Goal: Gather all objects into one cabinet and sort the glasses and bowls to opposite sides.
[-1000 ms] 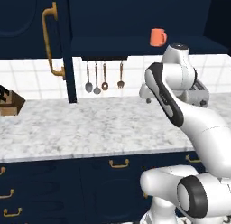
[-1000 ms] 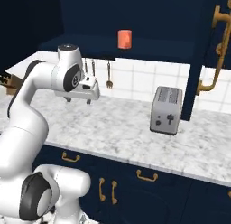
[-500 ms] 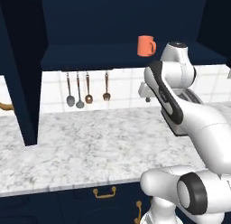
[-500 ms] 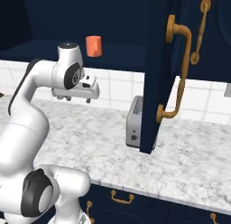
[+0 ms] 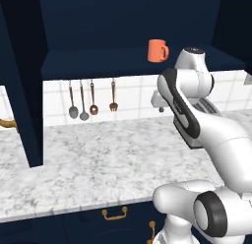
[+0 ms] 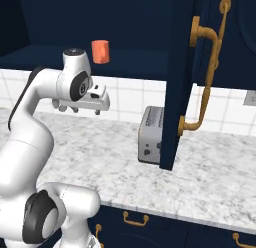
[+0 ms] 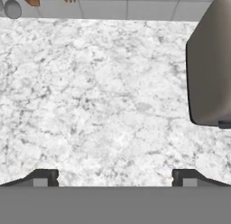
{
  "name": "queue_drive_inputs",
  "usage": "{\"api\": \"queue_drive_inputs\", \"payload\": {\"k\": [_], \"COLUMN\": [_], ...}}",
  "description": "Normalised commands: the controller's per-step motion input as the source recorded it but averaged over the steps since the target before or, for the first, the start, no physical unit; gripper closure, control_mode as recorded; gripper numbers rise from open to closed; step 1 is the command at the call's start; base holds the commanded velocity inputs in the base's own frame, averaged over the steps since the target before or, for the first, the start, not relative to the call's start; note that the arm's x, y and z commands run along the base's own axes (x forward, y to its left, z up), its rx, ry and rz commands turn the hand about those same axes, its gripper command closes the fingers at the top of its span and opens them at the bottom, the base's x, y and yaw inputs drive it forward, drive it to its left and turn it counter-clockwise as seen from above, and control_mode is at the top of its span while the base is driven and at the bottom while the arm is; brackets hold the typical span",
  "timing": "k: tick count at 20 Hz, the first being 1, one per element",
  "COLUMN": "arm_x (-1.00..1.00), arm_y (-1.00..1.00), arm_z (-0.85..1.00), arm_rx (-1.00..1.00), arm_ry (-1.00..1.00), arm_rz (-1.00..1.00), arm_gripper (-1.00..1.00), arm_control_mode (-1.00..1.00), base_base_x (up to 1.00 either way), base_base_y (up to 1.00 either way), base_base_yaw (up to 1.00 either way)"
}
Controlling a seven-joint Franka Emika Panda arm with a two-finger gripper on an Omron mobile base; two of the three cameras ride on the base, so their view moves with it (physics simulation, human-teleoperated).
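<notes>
the end effector [image 7: 115, 177] hangs above the counter [image 7: 99, 96] with its jaws spread as wide as they go and nothing between them, the two dark tips framing bare marble in the hand view. an orange mug [image 5: 157, 50] stands upright on the cabinet shelf [image 5: 98, 58], toward the shelf's right end in the left base view and above the arm's wrist; no other cup or bowl can be made out from here. the step in hand looks like the reach for that mug, and to do it well the wrist should probably lift and turn from pointing down at the counter to pointing in along the shelf, approach level with the mug's body, and close across its round wall away from the handle, keeping clear of the open cabinet door [image 6: 180, 82] with its brass handle [image 6: 202, 72]. the mug is small, smooth and cylindrical with a loop handle, so a centred squeeze should hold. the counter is grey-veined white marble, the toaster [image 6: 150, 134] near its back edge a rounded brushed-metal box, and the utensils [image 5: 91, 100] hang against glossy white tile below the shelf.
</notes>
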Motion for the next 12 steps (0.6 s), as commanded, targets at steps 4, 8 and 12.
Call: {"api": "queue_drive_inputs", "payload": {"k": [4,8,12], "arm_x": [0.00,0.00,-0.11], "arm_y": [0.00,0.00,0.00], "arm_z": [0.00,0.00,0.00], "arm_rx": [0.00,0.00,0.00], "arm_ry": [0.00,0.00,0.00], "arm_rz": [0.00,0.00,0.00], "arm_gripper": [-1.00,-1.00,-1.00], "arm_control_mode": [1.00,1.00,-1.00], "base_base_x": [0.00,0.00,0.00], "base_base_y": [0.00,0.00,0.00], "base_base_yaw": [0.00,0.00,0.00]}}
